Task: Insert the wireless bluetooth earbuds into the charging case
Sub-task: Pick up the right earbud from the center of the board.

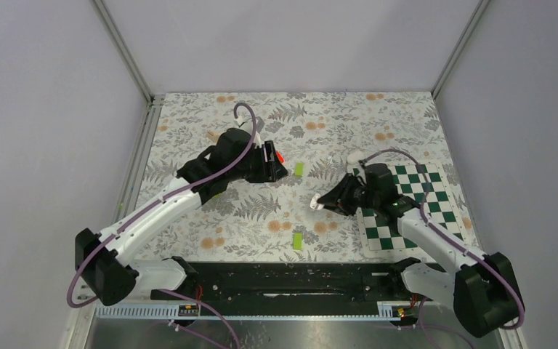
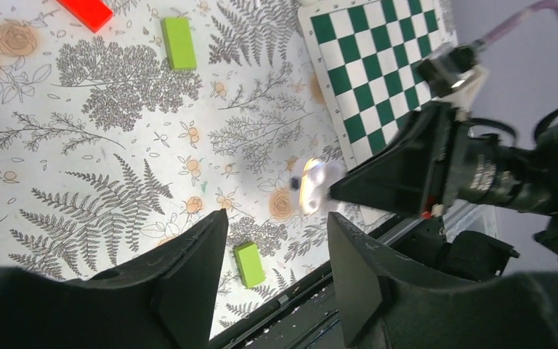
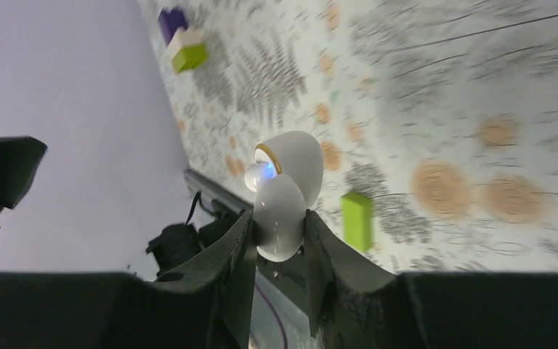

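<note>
Your left fingers [image 2: 276, 217] stand spread and empty above the desk [image 2: 80, 145]. Beyond their tips, your right fingers [image 3: 278, 219] are clamped on the lower half of the charging case [image 3: 283, 185], which has its lid hinged open, a blue glow inside, and seems to be lifted off the desk. The wireless bluetooth earbuds cannot be made out clearly. That grip sits low on a glossy, rounded shell, so pressing an earbud in could squirt the case loose, knock the lid shut, or make the fingertips collide.
</note>
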Available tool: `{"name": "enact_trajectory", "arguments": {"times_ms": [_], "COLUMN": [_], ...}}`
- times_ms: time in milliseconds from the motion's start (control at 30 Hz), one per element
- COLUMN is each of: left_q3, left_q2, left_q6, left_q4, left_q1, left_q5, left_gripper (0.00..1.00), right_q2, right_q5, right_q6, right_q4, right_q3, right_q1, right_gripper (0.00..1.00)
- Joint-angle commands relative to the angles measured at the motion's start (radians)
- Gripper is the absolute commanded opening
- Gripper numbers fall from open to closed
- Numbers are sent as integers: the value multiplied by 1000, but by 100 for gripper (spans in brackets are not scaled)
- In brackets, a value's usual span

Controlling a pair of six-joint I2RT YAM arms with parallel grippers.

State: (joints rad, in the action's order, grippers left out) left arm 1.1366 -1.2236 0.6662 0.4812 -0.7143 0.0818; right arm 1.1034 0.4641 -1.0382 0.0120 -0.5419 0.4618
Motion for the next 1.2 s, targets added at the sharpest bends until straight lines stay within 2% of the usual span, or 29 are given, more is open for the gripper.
{"name": "enact_trajectory", "arguments": {"times_ms": [0, 100, 200, 467, 567, 767, 900, 1100, 1167], "left_q3": [43, 134, 273, 758, 901, 1112, 1190, 1157, 1156], "left_q2": [-77, -197, -390, -824, -937, -1122, -1223, -1253, -1276], "left_q6": [-60, -101, -113, -165, -169, -106, -48, 41, 76], "left_q4": [-3, 22, 46, 198, 219, 205, 178, 145, 132], "left_q1": [32, 35, 24, -53, -71, -74, -76, -78, -66], "left_q5": [91, 106, 111, -74, -128, -103, -126, -273, -215], "left_gripper": [55, 58, 57, 54, 53, 53, 51, 50, 50], "right_q2": [-128, -191, -189, -290, -330, -393, -417, -427, -428], "right_q5": [17, 32, 68, 8, -1, -4, 4, 0, -1], "right_q6": [146, 203, 221, 243, 249, 251, 250, 268, 274], "right_q4": [-177, -249, -294, -405, -453, -522, -551, -591, -599], "right_q3": [32, 25, 13, -7, -28, -40, -47, -69, -76], "right_q1": [-180, -273, -325, -339, -346, -348, -349, -348, -348], "right_gripper": [0, 0, 0, 0, 0, 0, 0, 0, 0]}}
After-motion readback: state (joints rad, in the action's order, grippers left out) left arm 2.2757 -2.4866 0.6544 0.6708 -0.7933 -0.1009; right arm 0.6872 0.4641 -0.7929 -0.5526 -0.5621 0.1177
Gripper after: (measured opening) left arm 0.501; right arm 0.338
